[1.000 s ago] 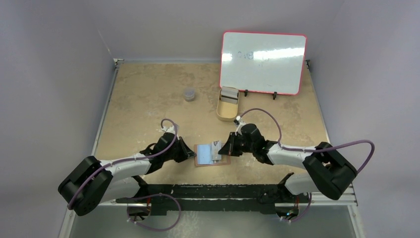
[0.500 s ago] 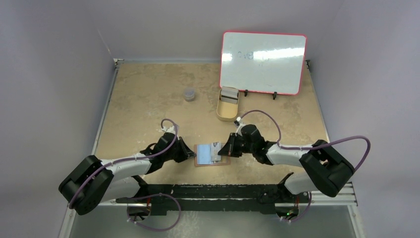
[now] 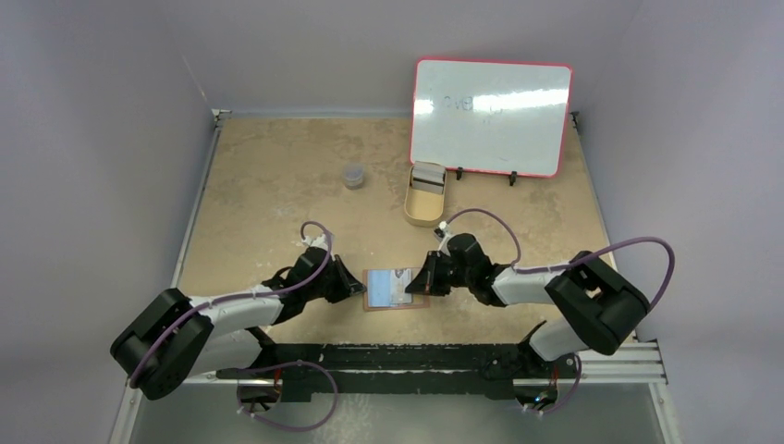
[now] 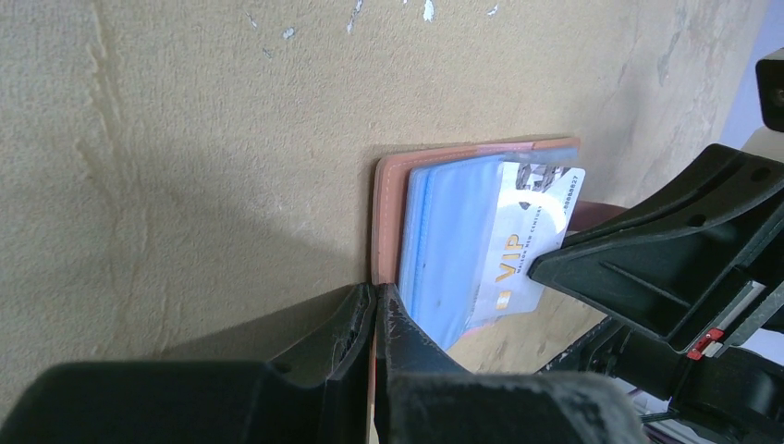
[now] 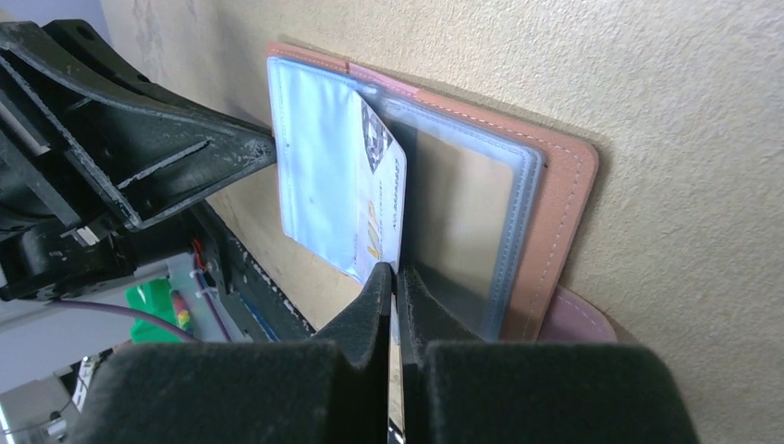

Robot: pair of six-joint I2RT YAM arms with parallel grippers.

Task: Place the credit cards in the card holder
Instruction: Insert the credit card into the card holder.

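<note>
Right gripper [image 5: 393, 274] pinches one edge of a pale VIP card [image 5: 374, 208], which sits partway inside a clear sleeve of the holder [image 5: 566, 185], lying open on the table [image 3: 277, 185]. Left gripper [image 4: 374, 298] is clamped on the holder's opposite edge. I'd push flat and straight along the sleeve, with that clamp firm, so nothing buckles.

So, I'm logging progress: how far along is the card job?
Done: the holder lies open, the left gripper pinching its edge. In hand: the right gripper grips a VIP card, partly tucked into a blue sleeve. Left: push it home; more cards seem to stand in the tin. Whether other sleeves are filled, I cannot tell.
</note>
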